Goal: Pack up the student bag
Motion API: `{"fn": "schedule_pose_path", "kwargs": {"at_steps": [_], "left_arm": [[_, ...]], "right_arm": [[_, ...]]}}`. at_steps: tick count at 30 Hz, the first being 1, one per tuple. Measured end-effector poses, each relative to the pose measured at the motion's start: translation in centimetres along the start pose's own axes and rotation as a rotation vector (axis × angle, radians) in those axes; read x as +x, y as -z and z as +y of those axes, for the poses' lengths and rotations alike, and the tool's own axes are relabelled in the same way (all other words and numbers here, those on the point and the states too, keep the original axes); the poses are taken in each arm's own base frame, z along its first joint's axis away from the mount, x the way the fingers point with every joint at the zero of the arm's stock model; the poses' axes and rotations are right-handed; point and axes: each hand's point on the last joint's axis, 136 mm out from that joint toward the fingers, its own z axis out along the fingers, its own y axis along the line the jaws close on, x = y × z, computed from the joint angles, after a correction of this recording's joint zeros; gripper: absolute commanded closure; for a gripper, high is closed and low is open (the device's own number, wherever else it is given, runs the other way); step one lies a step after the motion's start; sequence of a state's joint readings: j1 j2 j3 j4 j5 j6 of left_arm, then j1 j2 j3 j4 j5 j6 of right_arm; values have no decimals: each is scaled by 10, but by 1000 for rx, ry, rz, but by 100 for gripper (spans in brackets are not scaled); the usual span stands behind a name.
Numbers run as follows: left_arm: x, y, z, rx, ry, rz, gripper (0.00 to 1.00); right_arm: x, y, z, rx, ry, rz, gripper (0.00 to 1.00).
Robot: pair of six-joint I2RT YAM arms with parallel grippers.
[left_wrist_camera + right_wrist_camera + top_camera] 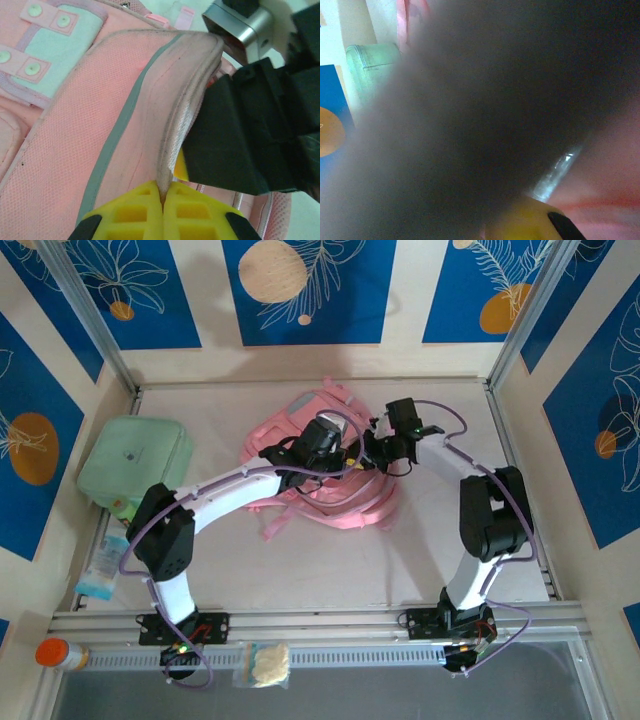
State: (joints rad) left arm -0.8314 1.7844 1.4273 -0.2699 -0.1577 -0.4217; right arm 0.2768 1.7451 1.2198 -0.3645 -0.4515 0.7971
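Observation:
The pink student bag (283, 433) lies in the middle of the table with its straps (335, 508) spread toward the front. My left gripper (343, 453) is over it. In the left wrist view its yellow fingertips (163, 187) are shut on the bag's grey-trimmed edge (172, 145), which rises from the bag's pink mesh panel (65, 150). My right gripper (377, 448) is right beside the left one. Its black finger (240, 140) and a yellow pad (181, 168) sit on that same edge, closing on it. A dark blur covers most of the right wrist view, where a yellow fingertip (532, 220) and pink fabric (615, 170) show.
A mint-green soft case (135, 460) lies at the left wall. In front of it is a blue-and-white packet (100, 575). An orange-capped bottle (55, 653) and a pale snack packet (262, 663) rest by the front rail. Walls enclose the table on three sides.

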Motion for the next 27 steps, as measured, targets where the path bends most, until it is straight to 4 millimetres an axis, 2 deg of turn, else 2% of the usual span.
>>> {"fn": "schedule_pose_path", "kwargs": {"at_steps": [6, 8, 14, 19, 23, 27], "left_arm": [[2, 0, -1, 10, 1, 5, 100], [2, -1, -3, 17, 8, 7, 100], [4, -2, -2, 19, 19, 14, 100], [5, -2, -2, 20, 19, 17, 100], [6, -3, -4, 33, 20, 21, 100], [15, -12, -8, 65, 22, 59, 100]], "right_arm": [[2, 8, -10, 61, 10, -29, 97], [2, 6, -12, 72, 11, -31, 100], [2, -14, -19, 114, 13, -24, 100], [-4, -14, -13, 88, 33, -45, 100], [4, 3, -12, 78, 44, -62, 100], [11, 42, -10, 100, 53, -124, 100]]}}
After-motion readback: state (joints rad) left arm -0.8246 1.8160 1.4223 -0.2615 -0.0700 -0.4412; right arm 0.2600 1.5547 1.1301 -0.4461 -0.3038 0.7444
